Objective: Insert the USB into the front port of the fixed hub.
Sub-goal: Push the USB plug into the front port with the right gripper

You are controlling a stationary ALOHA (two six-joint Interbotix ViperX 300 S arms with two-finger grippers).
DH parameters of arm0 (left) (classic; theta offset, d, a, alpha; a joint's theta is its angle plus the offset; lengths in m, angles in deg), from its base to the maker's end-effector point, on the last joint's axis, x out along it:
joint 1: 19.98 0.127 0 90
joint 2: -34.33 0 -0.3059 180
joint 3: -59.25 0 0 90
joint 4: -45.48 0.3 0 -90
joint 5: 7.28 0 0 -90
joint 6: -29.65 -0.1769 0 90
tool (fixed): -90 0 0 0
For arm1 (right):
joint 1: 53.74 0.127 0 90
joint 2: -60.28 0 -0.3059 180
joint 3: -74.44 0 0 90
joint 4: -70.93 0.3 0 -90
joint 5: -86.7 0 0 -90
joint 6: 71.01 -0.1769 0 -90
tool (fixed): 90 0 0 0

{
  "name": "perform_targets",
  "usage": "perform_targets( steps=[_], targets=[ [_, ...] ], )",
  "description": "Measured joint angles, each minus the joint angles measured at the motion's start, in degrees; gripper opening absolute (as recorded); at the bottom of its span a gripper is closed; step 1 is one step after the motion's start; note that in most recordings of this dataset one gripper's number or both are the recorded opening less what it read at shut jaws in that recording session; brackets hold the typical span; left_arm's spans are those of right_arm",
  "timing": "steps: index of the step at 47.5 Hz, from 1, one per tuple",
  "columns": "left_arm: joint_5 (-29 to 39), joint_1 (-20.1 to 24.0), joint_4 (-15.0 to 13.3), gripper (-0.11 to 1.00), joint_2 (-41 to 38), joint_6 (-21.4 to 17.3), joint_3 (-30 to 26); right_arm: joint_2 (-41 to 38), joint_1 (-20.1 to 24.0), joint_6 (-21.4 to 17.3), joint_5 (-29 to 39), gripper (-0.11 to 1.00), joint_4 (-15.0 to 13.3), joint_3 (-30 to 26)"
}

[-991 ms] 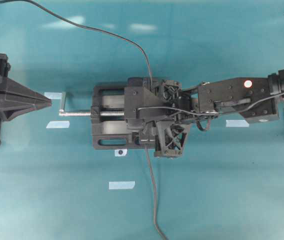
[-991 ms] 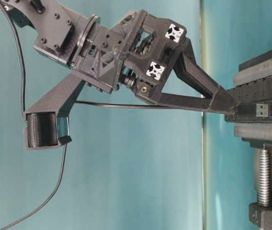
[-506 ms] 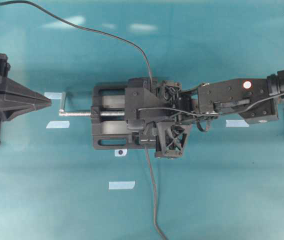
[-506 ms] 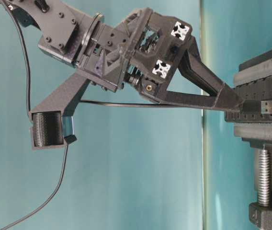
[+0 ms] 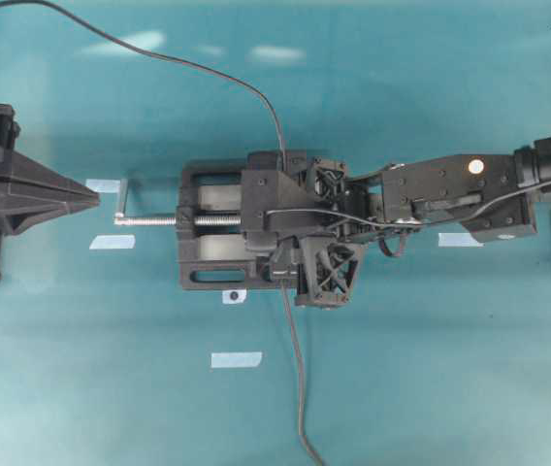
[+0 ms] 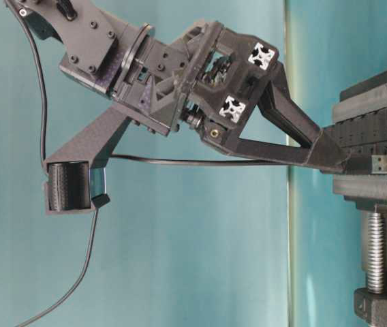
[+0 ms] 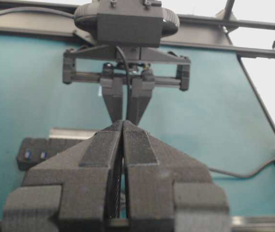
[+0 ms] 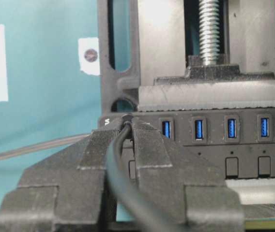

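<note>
1. The bench (image 5: 431, 369) is a teal surface that fills the overhead view; dark frame rails run along its far edges, and small pale tape patches (image 5: 236, 359) lie on it, most left of the middle.
2. The right arm (image 5: 450, 194) reaches in from the right edge to the middle of the bench and hides much of what lies under it.
3. The vise (image 5: 212, 238) stands at the middle of the bench, its silver screw (image 5: 149, 219) pointing at the left edge; its right half is covered from above.
4. The left gripper (image 5: 93, 197) rests near the left edge, jaws pressed together with nothing between them.
5. The fixed hub (image 8: 244, 140) lies clamped in the vise, cut off at the right of the wrist view.
6. The right gripper (image 8: 127, 126) is clenched on the USB (image 6: 381, 163), whose metal tip sits at the hub's end port, still outside it; the plug body is partly hidden by the fingertips.
7. The thin black cable (image 6: 180, 162) trails back under the gripper.
</note>
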Motion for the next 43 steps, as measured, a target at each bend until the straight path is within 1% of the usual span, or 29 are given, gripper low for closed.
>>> perform_targets(
  steps=[15, 30, 43],
  targets=[
    [-0.4, 0.0, 0.1, 0.0, 0.0, 0.0, 0.4, 0.1, 0.0, -0.1, 1.5, 0.07, 0.0, 0.0],
    [-0.5, 0.0, 0.1, 0.0, 0.0, 0.0, 0.4, 0.1, -0.1, -0.1, 3.8, 0.07, -0.9, -0.4],
    [-0.5, 0.0, 0.0, 0.0, 0.0, 0.0, 0.5, 0.2, -0.1, 0.0, 3.8, 0.07, -0.9, -0.4]
  ],
)
